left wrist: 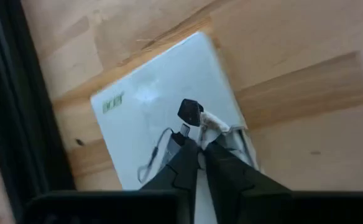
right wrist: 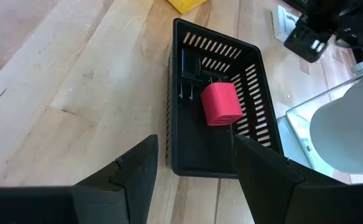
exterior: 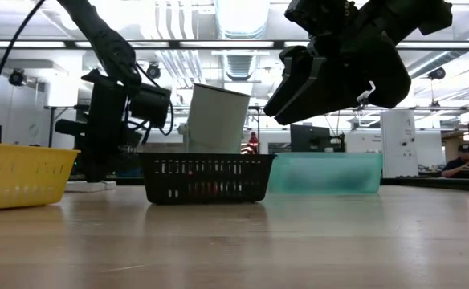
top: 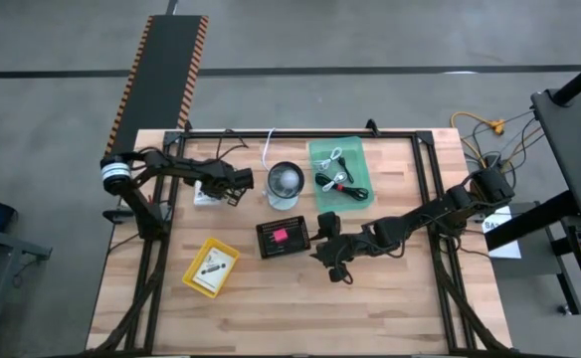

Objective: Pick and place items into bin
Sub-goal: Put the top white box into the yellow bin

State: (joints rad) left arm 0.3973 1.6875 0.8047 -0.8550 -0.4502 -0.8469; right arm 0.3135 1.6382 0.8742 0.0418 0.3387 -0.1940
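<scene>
A white packet lies flat on the table at the far left, with a small black plug and thin cable on it. My left gripper points down and is shut on the packet; it also shows in the left wrist view. My right gripper is open and empty, hanging above the table beside a black basket. The basket holds a red cube and a black plug. A green bin holds a black cable and a white cable. My left gripper pinches a crinkled white bit of the packet between its two fingertips, near the packet's edge beside the black plug. The fingers come from above, pointing down. The packet lies flat on the table.
A round lamp stands between the packet and the green bin. A yellow bin with a dark item stands near the front left. Black frame rails run along the table's left and right sides. Bare wood lies along the front.
</scene>
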